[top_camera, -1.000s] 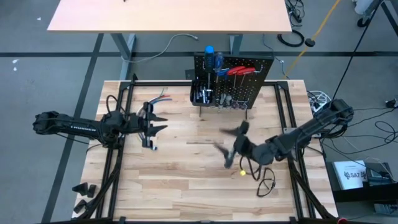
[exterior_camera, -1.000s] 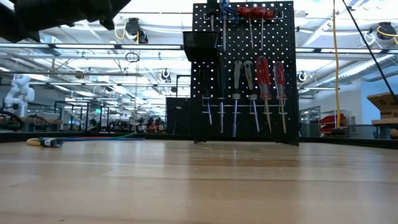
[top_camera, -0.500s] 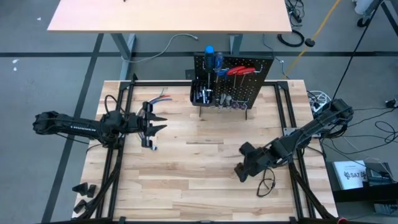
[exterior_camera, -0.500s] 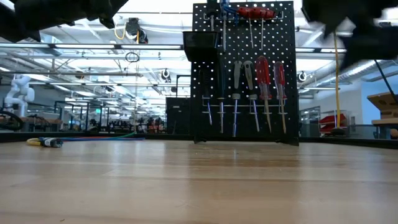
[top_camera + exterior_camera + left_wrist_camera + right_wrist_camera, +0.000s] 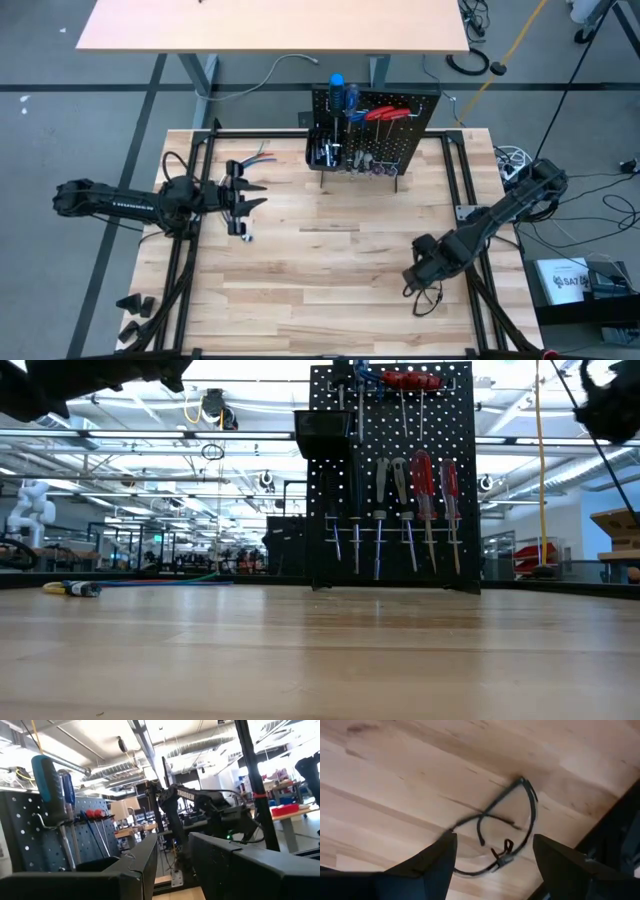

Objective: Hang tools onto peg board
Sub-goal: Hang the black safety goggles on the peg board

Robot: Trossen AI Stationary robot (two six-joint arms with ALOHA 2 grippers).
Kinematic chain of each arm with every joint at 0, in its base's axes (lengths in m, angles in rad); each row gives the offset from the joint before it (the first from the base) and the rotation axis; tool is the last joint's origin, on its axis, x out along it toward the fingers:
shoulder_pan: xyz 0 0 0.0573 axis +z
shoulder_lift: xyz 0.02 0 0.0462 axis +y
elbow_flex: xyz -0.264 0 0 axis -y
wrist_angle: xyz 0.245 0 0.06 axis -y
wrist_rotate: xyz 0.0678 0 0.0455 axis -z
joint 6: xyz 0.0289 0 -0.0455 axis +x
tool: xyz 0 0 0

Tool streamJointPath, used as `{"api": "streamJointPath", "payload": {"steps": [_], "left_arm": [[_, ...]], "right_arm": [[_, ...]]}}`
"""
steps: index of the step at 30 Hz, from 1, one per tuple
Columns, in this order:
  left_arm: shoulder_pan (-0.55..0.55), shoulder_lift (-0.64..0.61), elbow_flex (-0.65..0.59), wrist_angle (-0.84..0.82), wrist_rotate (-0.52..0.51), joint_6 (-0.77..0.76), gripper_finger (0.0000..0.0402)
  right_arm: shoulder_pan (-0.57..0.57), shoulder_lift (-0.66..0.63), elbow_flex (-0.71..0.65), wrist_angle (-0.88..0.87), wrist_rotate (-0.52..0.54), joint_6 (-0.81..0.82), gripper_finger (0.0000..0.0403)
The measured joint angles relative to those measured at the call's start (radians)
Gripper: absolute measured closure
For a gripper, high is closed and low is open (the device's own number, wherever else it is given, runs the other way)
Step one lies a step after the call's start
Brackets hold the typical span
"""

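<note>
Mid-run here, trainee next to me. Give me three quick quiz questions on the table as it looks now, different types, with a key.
1. True or false: the peg board stands at the far edge of the table.
2. The right tool is over which part of the table? A) near right B) far left C) beside the peg board
3. Fill in: the red-handled screwdrivers hang on the ____.

Key: 1 true; 2 A; 3 peg board

Black cable loop (image 5: 507, 837) on wooden tabletop (image 5: 420, 775)
</note>
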Motion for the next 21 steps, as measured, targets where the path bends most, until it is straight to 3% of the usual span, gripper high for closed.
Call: {"api": "streamJointPath", "payload": {"steps": [14, 21], "left_arm": [[0.057, 0.002, 0.0, -0.061, -0.001, -0.029, 0.0283], [0.064, 0.14, 0.031, -0.064, -0.006, -0.086, 0.0283]], "right_arm": [[0.212, 0.007, 0.0, -0.015, 0.068, 0.354, 0.015], [0.259, 0.101, -0.001, -0.005, 0.078, 0.392, 0.015]]}}
